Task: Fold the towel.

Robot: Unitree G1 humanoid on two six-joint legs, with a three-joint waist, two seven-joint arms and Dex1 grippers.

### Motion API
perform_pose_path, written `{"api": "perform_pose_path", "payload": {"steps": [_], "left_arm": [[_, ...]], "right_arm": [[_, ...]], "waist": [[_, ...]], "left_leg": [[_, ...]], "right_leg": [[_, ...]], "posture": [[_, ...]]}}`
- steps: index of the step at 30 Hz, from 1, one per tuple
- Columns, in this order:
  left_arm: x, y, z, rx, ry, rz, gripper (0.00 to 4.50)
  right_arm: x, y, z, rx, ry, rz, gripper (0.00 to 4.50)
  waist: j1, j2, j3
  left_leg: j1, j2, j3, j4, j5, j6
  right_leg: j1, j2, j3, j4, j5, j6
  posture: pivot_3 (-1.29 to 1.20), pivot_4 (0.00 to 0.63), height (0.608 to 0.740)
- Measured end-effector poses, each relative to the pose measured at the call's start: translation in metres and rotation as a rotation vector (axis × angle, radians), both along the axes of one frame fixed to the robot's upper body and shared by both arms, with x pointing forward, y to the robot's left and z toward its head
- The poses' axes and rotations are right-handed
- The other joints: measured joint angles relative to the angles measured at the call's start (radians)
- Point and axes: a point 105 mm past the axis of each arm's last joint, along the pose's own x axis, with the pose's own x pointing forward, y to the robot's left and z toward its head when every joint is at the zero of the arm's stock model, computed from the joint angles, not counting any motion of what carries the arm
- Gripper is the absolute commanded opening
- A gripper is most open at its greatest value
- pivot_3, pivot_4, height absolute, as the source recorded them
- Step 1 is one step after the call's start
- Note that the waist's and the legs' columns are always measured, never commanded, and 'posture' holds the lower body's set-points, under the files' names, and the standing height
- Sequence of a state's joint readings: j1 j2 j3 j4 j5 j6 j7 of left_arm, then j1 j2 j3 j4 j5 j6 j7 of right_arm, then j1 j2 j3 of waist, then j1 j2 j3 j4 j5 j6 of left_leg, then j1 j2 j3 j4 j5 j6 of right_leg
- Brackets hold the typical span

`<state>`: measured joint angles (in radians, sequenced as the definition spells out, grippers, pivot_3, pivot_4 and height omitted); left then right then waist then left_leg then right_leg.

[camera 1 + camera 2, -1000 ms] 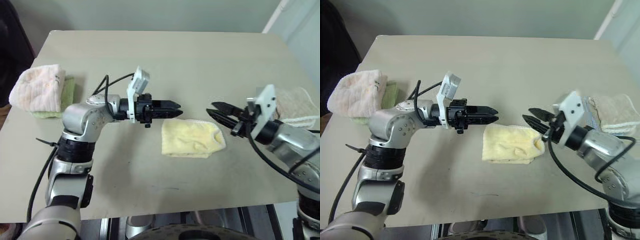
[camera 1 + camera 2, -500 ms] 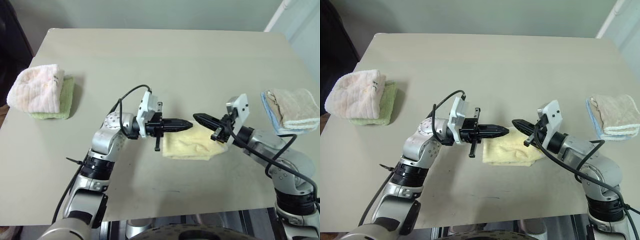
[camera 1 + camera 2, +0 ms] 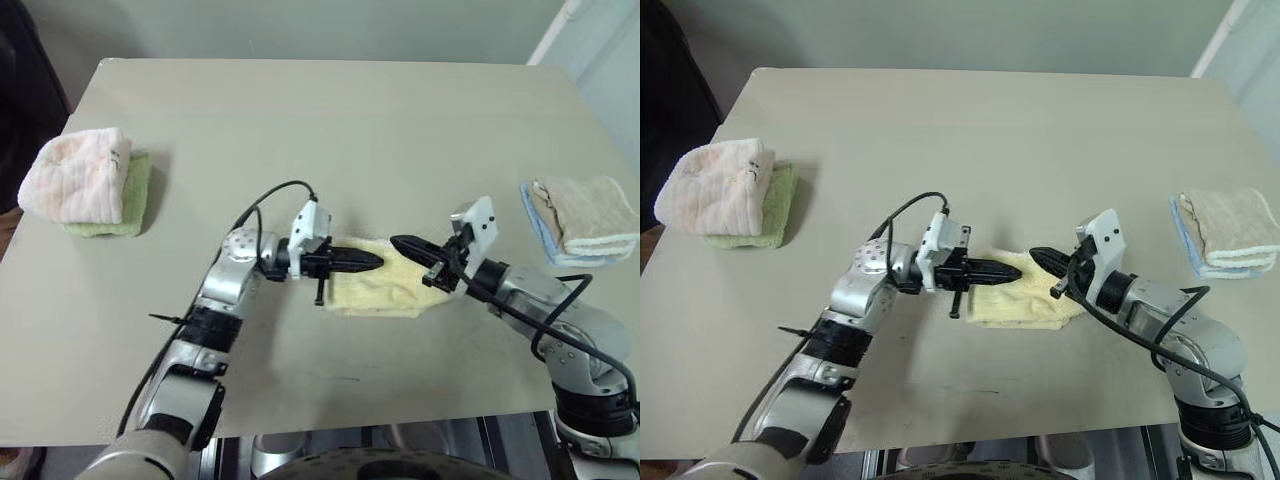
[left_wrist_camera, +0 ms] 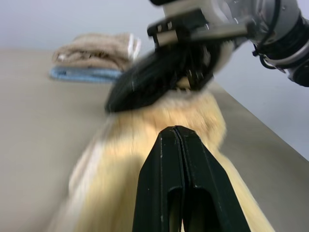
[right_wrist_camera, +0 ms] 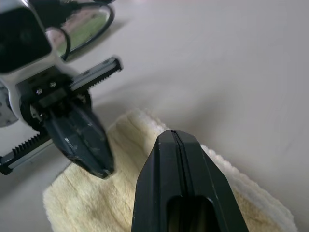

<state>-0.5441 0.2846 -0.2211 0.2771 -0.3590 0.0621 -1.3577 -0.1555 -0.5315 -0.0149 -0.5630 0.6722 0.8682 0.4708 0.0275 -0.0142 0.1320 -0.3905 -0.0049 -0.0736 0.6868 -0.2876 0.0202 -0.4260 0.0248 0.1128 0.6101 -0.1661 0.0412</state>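
Observation:
The towel (image 3: 378, 292), pale yellow terry, lies folded into a small pad near the table's middle. My left gripper (image 3: 377, 260) reaches in from the left, level, and is shut with its tip over the towel's far left part. Opposite it, my right gripper (image 3: 394, 242) is shut too and points at the left one, tips a short gap apart above the towel's far edge. Neither holds cloth. The left wrist view has its shut fingers (image 4: 164, 159) over the towel (image 4: 205, 113). The right wrist view has shut fingers (image 5: 159, 164) above the towel's whitish edge (image 5: 99, 203).
A pink-white folded towel (image 3: 75, 175) sits on a green one (image 3: 138, 192) at the table's left edge. A beige folded towel (image 3: 585, 212) on a blue cloth (image 3: 532, 212) lies at the right edge. The tan table (image 3: 330, 130) is bare beyond the towel.
Both grippers have sunk toward the towel and closed their slightly parted jaws. Their tips now nearly meet above it. The towel has not moved.

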Motion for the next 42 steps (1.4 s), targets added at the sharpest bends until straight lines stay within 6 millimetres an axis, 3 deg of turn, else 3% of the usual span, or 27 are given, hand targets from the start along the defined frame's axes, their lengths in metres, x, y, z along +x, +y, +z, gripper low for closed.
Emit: {"api": "perform_pose_path", "payload": {"steps": [5,10,20,24,28,34,38,42], "left_arm": [[-0.012,0.013,-0.041,0.123,-0.009,-0.017,0.05],[-0.017,0.021,-0.052,0.161,-0.033,-0.024,0.05],[-0.017,0.021,-0.055,0.172,-0.028,0.003,0.05],[-0.016,0.018,-0.052,0.164,-0.024,0.016,0.0],[-0.014,0.012,-0.041,0.115,0.031,0.026,0.93],[-0.017,0.02,-0.009,0.072,0.086,-0.016,3.07],[-0.011,0.038,0.003,0.072,0.124,0.013,4.48],[-0.007,0.057,0.007,0.099,0.144,0.045,4.48]], "right_arm": [[-0.026,-0.011,-0.051,-0.091,0.145,-0.026,0.0],[-0.032,-0.012,-0.056,-0.062,0.123,-0.052,0.0],[-0.018,-0.016,-0.049,-0.026,0.066,-0.077,0.0],[-0.02,-0.015,-0.049,-0.017,0.075,-0.029,0.92],[-0.018,-0.004,-0.041,0.051,0.073,0.019,2.27],[-0.024,-0.002,-0.001,0.174,0.042,0.103,4.42],[-0.023,-0.016,0.022,0.199,0.023,0.102,4.5],[-0.024,-0.03,0.03,0.204,0.05,0.091,4.5]], "waist": [[-0.004,0.002,-0.001],[-0.008,0.003,-0.002],[-0.012,0.005,-0.003],[-0.012,0.005,-0.003],[-0.014,0.006,-0.003],[-0.014,0.006,-0.002],[-0.014,0.006,-0.002],[-0.014,0.006,-0.002]], "left_leg": [[-0.001,0.001,0.0,-0.004,0.0,-0.002],[-0.001,0.001,0.0,-0.002,-0.002,0.0],[0.0,0.0,0.0,0.0,-0.003,0.002],[0.0,0.0,0.0,0.0,-0.003,0.002],[-0.002,0.0,0.0,0.001,-0.002,0.001],[-0.002,0.0,0.0,0.001,0.002,-0.005],[-0.002,0.0,0.0,0.001,0.003,-0.006],[-0.002,0.0,0.0,0.001,0.003,-0.006]], "right_leg": [[-0.003,0.0,-0.001,0.001,-0.001,0.0],[-0.001,0.001,-0.001,-0.001,-0.002,0.0],[0.0,0.0,0.0,0.0,0.0,-0.001],[0.001,0.0,-0.001,0.0,-0.001,-0.002],[0.0,0.001,0.0,0.0,0.0,-0.002],[-0.001,0.001,0.0,0.0,-0.001,-0.003],[-0.001,0.001,0.0,0.0,-0.006,-0.01],[-0.001,0.001,0.0,0.001,-0.006,-0.009]], "posture": [[0.0,0.15,0.74],[0.0,0.15,0.74],[0.0,0.15,0.74],[0.0,0.15,0.74],[0.0,0.15,0.74],[0.0,0.15,0.74],[0.0,0.15,0.74],[0.0,0.15,0.74]]}}
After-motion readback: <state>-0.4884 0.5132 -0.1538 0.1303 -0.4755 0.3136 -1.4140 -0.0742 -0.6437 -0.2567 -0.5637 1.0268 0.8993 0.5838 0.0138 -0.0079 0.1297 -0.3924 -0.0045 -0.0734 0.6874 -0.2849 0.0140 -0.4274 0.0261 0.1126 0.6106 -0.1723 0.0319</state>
